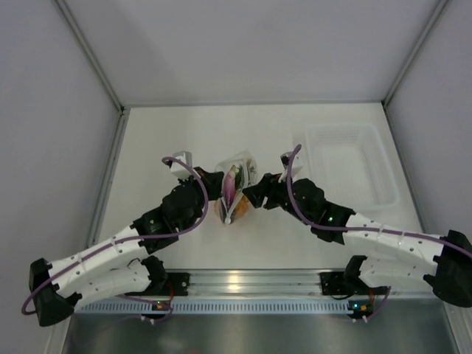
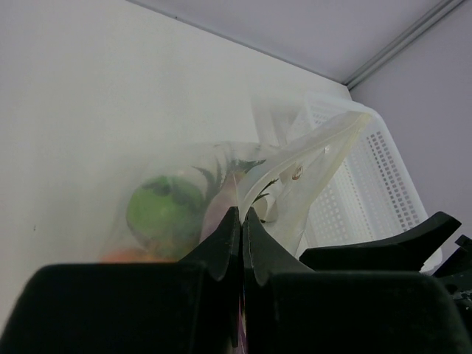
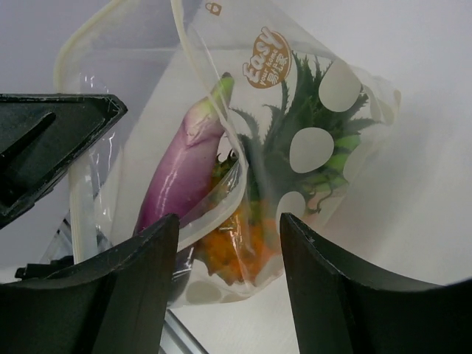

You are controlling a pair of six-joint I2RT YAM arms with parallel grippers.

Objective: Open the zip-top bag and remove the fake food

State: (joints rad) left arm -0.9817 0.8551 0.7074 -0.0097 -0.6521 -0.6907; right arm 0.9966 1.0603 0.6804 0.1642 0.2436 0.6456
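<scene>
The zip-top bag [image 1: 234, 184] stands in the middle of the table, clear with white dots, its mouth parted. My left gripper [image 1: 219, 186] is shut on one edge of the bag [image 2: 295, 177], jaws together [image 2: 242, 214]. My right gripper [image 1: 252, 195] is open, and its jaws [image 3: 229, 221] are at the edge of the bag's mouth without pinching it. Inside the bag I see the purple eggplant [image 3: 181, 177], the orange pineapple [image 3: 243, 247] with green leaves [image 3: 295, 133], and the green ball [image 2: 158, 210]. The small orange does not show clearly.
A rigid clear plastic tray [image 1: 350, 166] sits at the right rear of the table; it also shows in the left wrist view [image 2: 369, 192]. White walls close in the table at left, right and back. A metal rail [image 1: 243, 284] runs along the near edge.
</scene>
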